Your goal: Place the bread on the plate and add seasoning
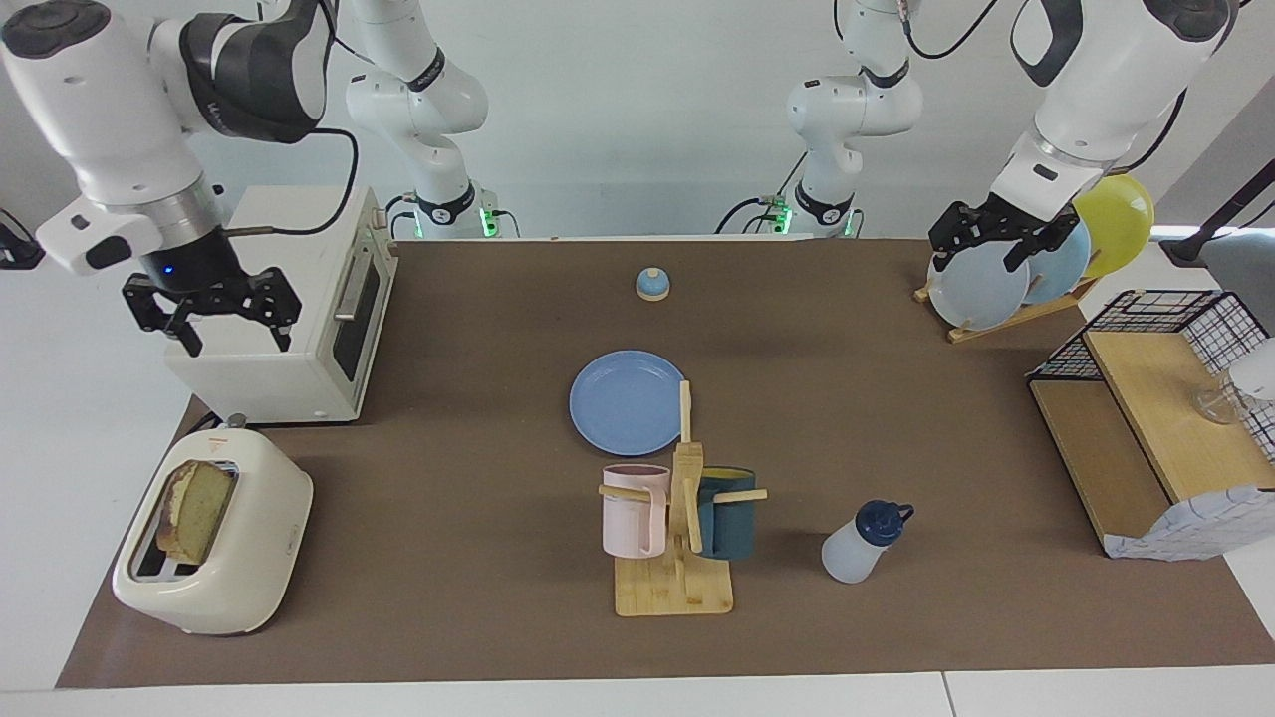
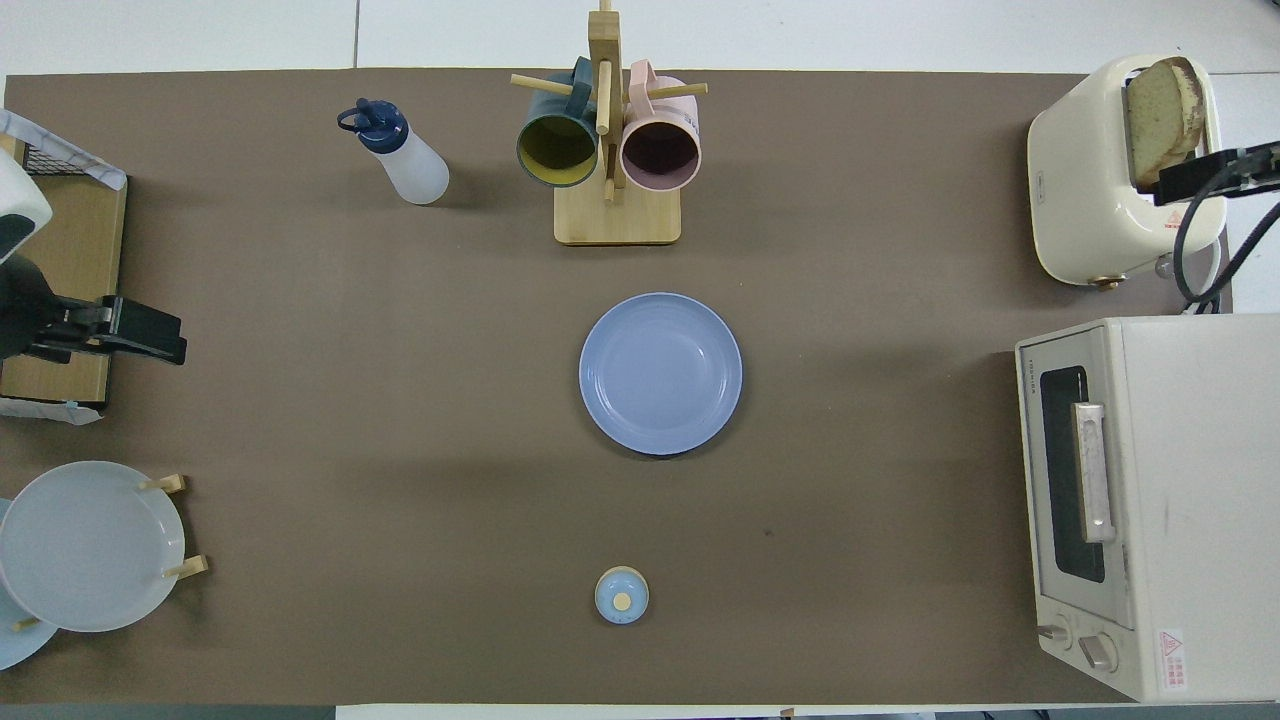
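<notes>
lettering on the toaster oven (image 2: 1125, 505) reads "toshiba" along the upper edge of its door in the overhead view; a red warning sticker sits near its two knobs, text too small to read. the pop-up toaster (image 1: 214, 548) carries a small red triangle mark beside its slots.

bread (image 1: 195, 510) stands upright in a slot of the pop-up toaster, at the right arm's end of the table (image 1: 458, 418), farther from the robots than the toaster oven. plate (image 1: 628, 401), medium blue and bare, lies flat mid-table. seasoning bottle (image 1: 862, 543), translucent white with a navy cap, stands upright, farther from the robots than the plate and toward the left arm's end.

wooden mug tree (image 1: 677, 538) holds a pink mug (image 1: 633, 508) and a dark teal mug (image 1: 729, 513), each hung on a peg, just beside the plate on the side away from the robots. small blue-domed bell (image 1: 651, 284) sits nearer the robots than the plate. plate rack (image 1: 1006, 314) holds pale blue plates and a yellow plate (image 1: 1121, 224) on edge. wire-and-wood shelf (image 1: 1146, 428) stands at the left arm's end.

right gripper (image 1: 211, 317) hangs over the pop-up toaster, fingers spread, holding nothing. left gripper (image 1: 986, 239) hangs over the plate rack, fingers spread, holding nothing.
</notes>
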